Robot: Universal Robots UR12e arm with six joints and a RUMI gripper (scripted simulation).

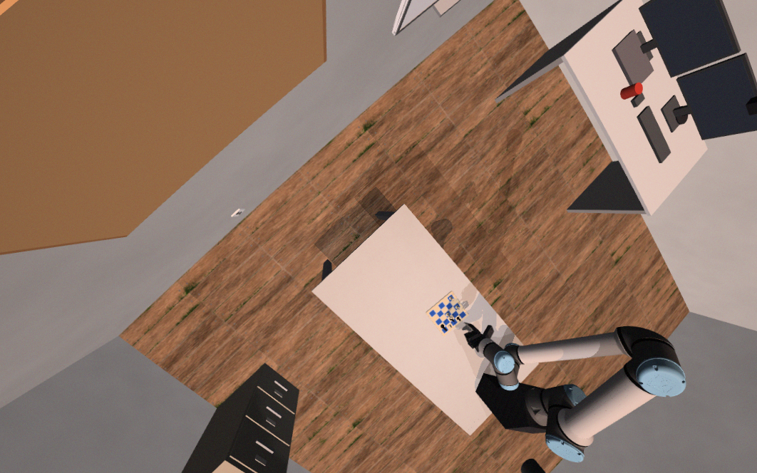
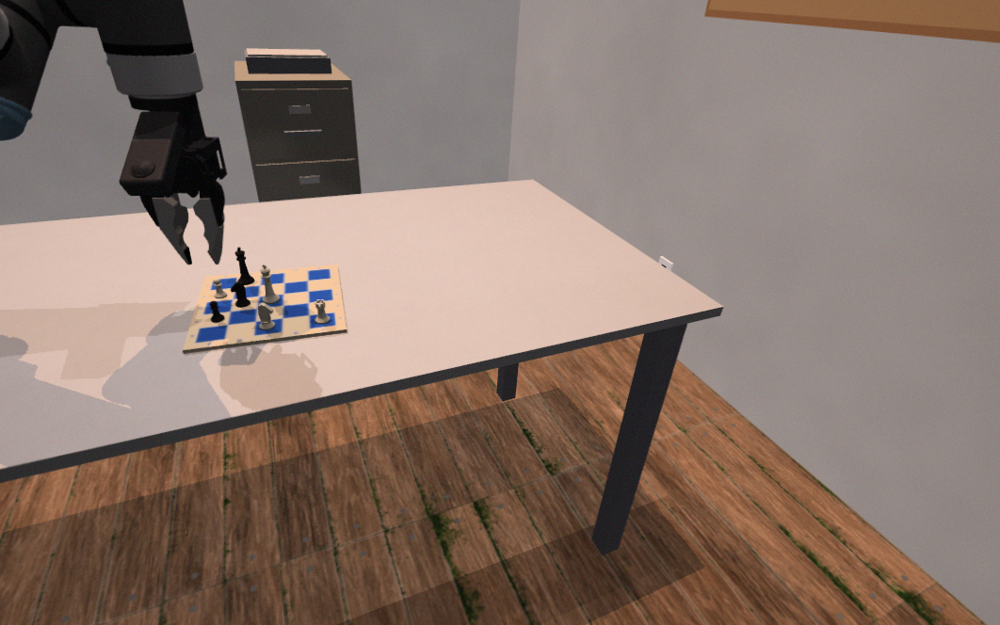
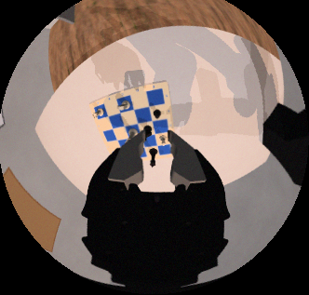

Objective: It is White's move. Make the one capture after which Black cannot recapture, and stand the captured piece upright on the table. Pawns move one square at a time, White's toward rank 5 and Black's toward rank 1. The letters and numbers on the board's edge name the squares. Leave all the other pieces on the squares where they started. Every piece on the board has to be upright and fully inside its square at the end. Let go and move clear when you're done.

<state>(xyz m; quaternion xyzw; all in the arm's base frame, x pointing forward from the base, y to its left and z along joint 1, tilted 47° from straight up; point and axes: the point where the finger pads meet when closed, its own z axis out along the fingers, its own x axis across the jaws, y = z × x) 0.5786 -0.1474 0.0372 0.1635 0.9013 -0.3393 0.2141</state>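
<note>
The chessboard [image 2: 322, 284] [image 3: 128, 118] lies on the table, with all seen pieces upright. My gripper [image 2: 201, 260] [image 3: 156, 130] is partly open and empty, with its fingertips fairly close together, above and behind the board's far left in the exterior view. Near that side stand the tall black king [image 2: 244, 272] [image 3: 153, 156], a black knight [image 2: 241, 296], a small white piece [image 2: 218, 290] [image 3: 163, 139] and the black pawn [image 2: 215, 312] [image 3: 156, 113]. The white king [image 2: 268, 290] stands beside the black knight. The white knight [image 2: 266, 316] [image 3: 124, 105] and white rook [image 2: 322, 313] [image 3: 99, 112] stand nearer the front edge.
The board rests on the long pale table [image 1: 381, 276] [image 2: 442, 287]. The arm's base [image 1: 505, 399] is at one end of it. A filing cabinet [image 2: 298, 139] stands behind the table, and a desk with monitors [image 1: 704, 35] stands apart.
</note>
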